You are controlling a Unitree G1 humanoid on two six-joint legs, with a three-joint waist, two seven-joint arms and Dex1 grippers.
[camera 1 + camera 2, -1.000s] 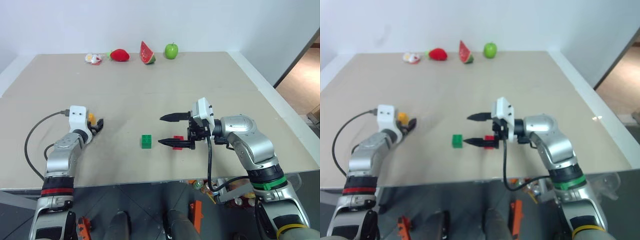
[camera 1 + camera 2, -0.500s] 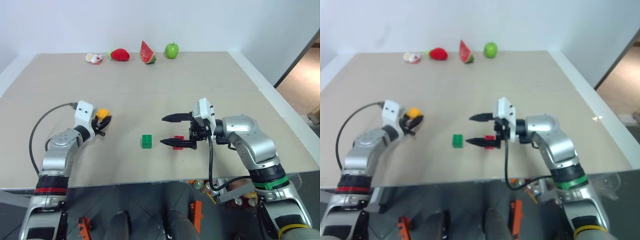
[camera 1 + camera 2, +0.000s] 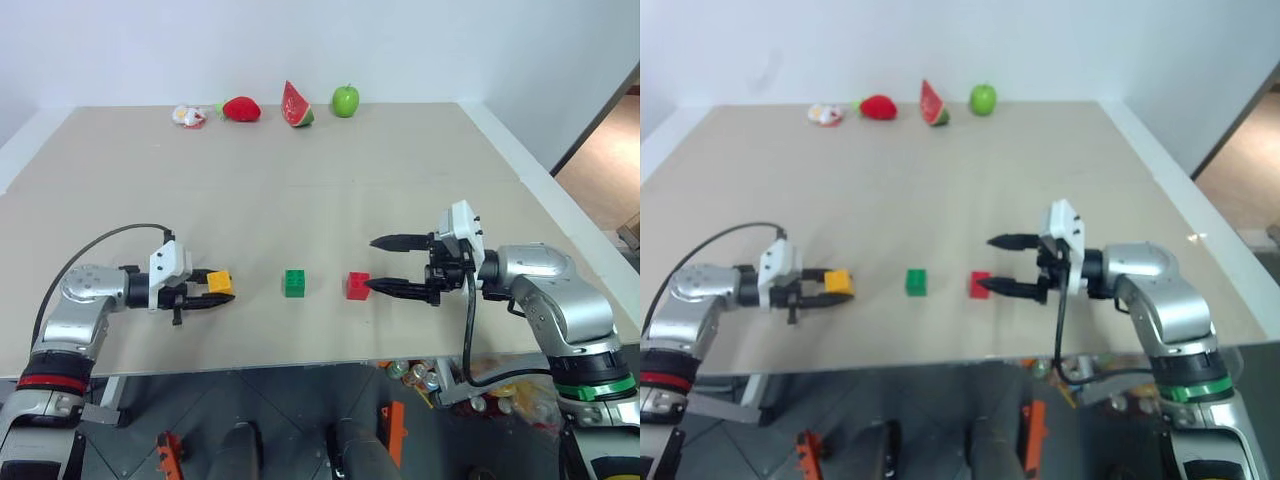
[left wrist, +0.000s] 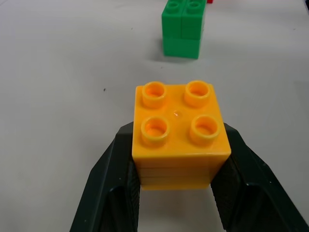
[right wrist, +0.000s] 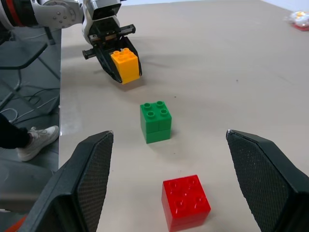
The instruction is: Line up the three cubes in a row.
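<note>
1. The left gripper (image 3: 205,290), clamped on the yellow-orange studded plastic cube (image 3: 220,282), had swung in from the table's (image 3: 300,180) left.
2. The right gripper (image 3: 392,265), jaws apart, had withdrawn from the red studded plastic cube (image 3: 357,286).
3. Green studded plastic cube (image 3: 294,283) and red sat near the front edge; yellow-orange remained unplaced.

The left end effector (image 4: 176,193) clamps the yellow-orange cube (image 4: 179,133), studs up, the green cube (image 4: 183,29) beyond it

Bright, even light — soft shadows (faint glare), sharp focus except in the blurred right eye view.
</note>
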